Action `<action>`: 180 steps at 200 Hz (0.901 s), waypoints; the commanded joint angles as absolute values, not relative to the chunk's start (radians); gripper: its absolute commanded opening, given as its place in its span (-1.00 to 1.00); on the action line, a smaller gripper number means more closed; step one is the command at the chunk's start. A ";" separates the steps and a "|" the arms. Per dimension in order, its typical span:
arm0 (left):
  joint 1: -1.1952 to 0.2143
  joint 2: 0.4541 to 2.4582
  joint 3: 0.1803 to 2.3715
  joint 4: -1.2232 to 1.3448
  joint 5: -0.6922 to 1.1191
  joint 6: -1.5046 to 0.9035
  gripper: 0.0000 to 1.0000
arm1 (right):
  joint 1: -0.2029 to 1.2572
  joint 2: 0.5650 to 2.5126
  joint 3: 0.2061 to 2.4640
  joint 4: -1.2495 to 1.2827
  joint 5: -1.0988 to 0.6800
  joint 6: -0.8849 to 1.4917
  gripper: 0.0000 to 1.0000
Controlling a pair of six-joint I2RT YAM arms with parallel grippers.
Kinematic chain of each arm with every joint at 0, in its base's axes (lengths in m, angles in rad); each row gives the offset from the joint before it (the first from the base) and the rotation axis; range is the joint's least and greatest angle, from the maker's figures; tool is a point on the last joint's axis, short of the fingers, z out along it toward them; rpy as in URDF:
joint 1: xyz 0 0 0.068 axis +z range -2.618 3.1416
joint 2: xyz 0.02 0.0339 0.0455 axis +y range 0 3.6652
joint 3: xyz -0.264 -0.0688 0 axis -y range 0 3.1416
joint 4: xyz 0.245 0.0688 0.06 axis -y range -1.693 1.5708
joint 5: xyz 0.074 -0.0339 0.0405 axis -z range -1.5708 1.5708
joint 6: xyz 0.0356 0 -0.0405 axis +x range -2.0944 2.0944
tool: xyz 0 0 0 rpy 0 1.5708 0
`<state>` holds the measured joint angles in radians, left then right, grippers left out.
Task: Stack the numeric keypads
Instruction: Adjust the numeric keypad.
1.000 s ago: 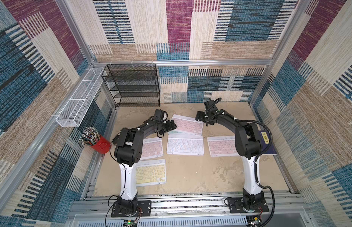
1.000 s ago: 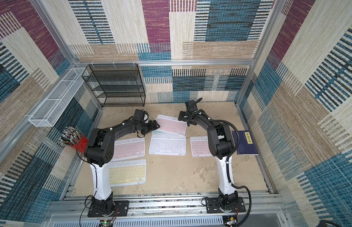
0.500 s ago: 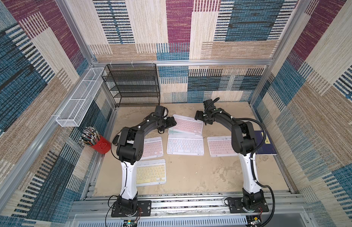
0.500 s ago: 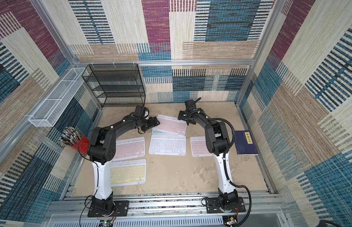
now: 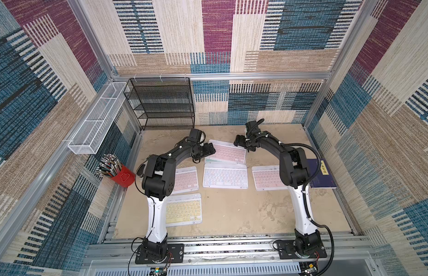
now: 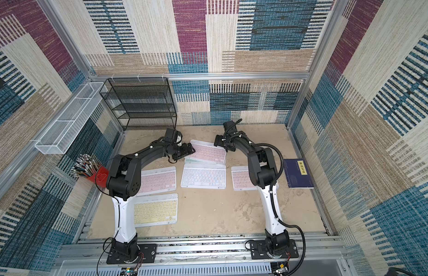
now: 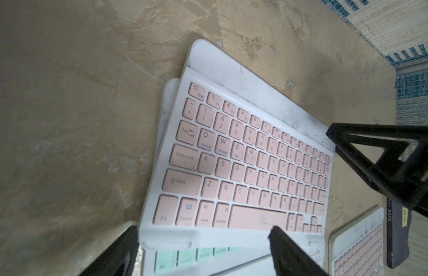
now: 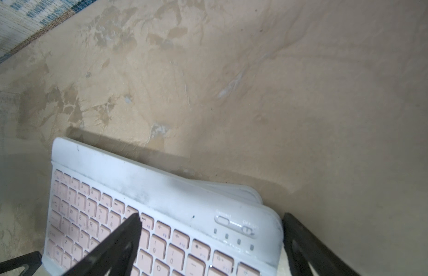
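In both top views, the top pink keypad (image 5: 228, 152) is seen lying askew on a mint-green keypad (image 7: 184, 257), just above the centre of the tan table (image 5: 232, 215). Only a sliver of green keys is left uncovered. The left gripper (image 7: 203, 230) is set at the left end of the top pink keypad with its jaws spread wide. One finger (image 7: 119, 255) is beside the corner and the other is over the frame, and nothing is clamped. The right gripper (image 8: 210, 216) is placed at the opposite end, likewise spread and gripping nothing, with one finger (image 8: 112, 243) above the keys and the other off the edge. Below the pair, a white keypad (image 5: 224, 176) is flanked by the left pink keypad (image 5: 186, 180) and the right pink keypad (image 5: 266, 178). A yellow keypad (image 5: 183, 210) is laid at lower left. A dark blue book (image 5: 324, 174) is seen at the right edge of the table.
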<state>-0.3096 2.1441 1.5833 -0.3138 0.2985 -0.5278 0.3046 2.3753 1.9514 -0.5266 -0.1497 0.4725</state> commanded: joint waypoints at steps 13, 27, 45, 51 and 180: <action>-0.313 2.120 1.560 -0.316 0.319 -0.508 0.76 | 0.311 2.383 1.967 -0.514 -0.168 0.462 0.84; -0.313 2.109 1.544 -0.313 0.316 -0.507 0.76 | 0.310 2.385 1.968 -0.512 -0.168 0.459 0.84; -0.314 2.094 1.523 -0.306 0.314 -0.506 0.76 | 0.311 2.388 1.971 -0.514 -0.168 0.457 0.84; -0.314 2.090 1.516 -0.306 0.315 -0.508 0.76 | 0.311 2.389 1.970 -0.513 -0.167 0.456 0.84; -0.317 2.228 1.740 -0.435 0.217 -0.474 0.75 | 0.310 2.383 1.948 -0.505 -0.142 0.448 0.84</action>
<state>-0.3161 2.2051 1.6993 -0.3851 0.2134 -0.4931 0.3088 2.3840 1.9594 -0.5228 -0.1459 0.4507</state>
